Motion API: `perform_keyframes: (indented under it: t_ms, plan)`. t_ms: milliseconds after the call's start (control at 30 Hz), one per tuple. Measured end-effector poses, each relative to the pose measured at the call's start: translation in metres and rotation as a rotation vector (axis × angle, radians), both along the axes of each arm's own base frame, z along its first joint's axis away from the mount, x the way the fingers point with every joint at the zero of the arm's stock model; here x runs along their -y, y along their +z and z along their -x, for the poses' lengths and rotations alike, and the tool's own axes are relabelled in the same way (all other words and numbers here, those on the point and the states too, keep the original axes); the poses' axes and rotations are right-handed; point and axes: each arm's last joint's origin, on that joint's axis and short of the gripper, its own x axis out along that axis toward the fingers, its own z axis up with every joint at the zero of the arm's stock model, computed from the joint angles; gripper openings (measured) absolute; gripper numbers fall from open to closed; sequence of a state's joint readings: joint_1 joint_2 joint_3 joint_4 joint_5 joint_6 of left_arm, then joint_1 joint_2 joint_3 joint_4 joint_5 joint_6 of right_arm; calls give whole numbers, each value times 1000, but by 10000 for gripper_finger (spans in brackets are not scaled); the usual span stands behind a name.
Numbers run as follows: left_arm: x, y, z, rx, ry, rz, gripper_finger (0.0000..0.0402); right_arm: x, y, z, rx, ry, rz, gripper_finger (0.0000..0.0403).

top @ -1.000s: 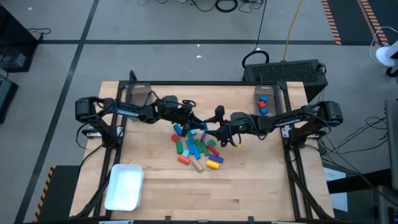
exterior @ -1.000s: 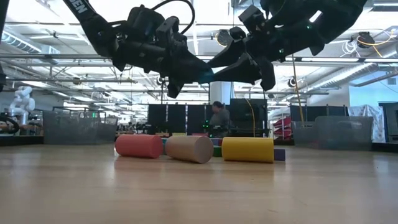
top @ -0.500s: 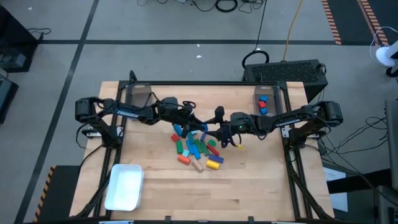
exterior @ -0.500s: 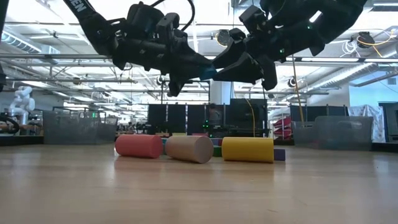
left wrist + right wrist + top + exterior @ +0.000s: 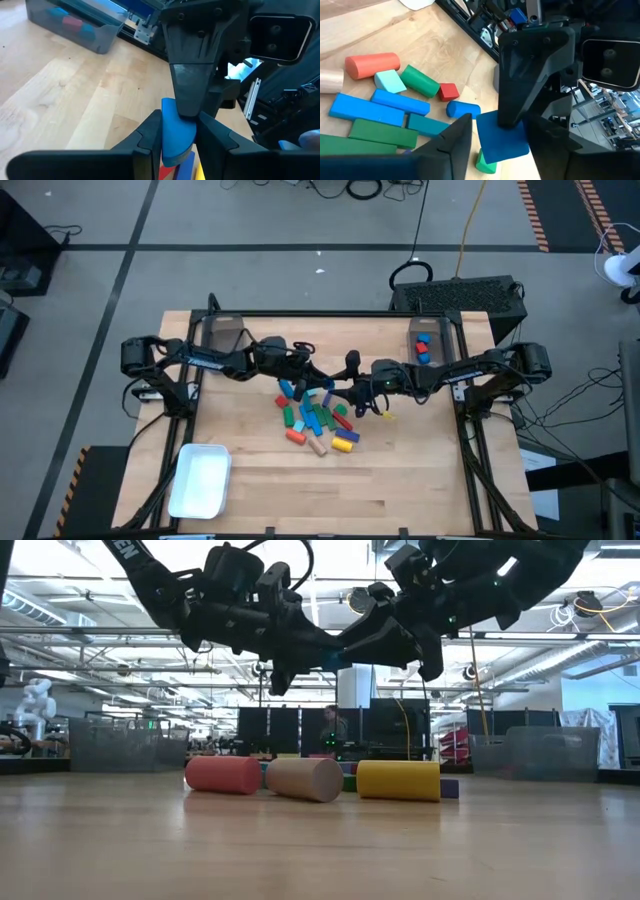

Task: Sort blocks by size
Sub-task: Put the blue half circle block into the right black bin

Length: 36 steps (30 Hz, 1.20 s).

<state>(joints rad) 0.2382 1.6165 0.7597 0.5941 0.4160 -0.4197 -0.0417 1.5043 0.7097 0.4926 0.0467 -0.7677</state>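
Observation:
My two grippers meet above the pile of blocks (image 5: pixel 315 420) at the table's middle, with one blue block (image 5: pixel 175 137) between them; the block also shows in the right wrist view (image 5: pixel 502 135) and the low view (image 5: pixel 338 658). My left gripper (image 5: pixel 322 383) comes from the left and is shut on the block. My right gripper (image 5: pixel 342 388) comes from the right, with its fingers closing on the block's other two sides. The pile holds red, blue, green, yellow, orange and tan bars, cubes and cylinders lying on the table. My left gripper pinches the blue block by two opposite sides (image 5: pixel 164 135) between its two fingers, coming level from the table's left. The block is lifted clear, well above the pile. My right gripper is closing on the same block at its other two sides (image 5: pixel 482 130), coming level from the table's right. Its fingers (image 5: pixel 190 90) stand crosswise to the left gripper's fingers.
A grey bin (image 5: pixel 424 330) at the far right holds red and blue blocks. A clear bin (image 5: pixel 222 332) stands at the far left. A white tray (image 5: pixel 200 478) lies at the near left. Bare wood lies toward the near edge.
In the low view my right gripper's fingers have drawn together around the blue block, which the left gripper keeps hold of. Both arms otherwise stay where they were, above the pile.

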Motion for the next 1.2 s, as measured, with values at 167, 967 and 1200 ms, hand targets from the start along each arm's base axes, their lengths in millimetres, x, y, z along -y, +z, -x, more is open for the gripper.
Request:
perform_keyframes:
  t_ms: [167, 967, 1200]
  plan:
    - [3, 1, -1, 5, -1, 16, 94, 1, 0, 0, -3, -1, 1, 131]
    - [4, 4, -2, 31, 3, 58, 94, 2, 1, 0, 4, -1, 33, 172]
    - [6, 4, -2, 32, -2, 66, 95, 2, 1, 0, 6, -2, 35, 123]
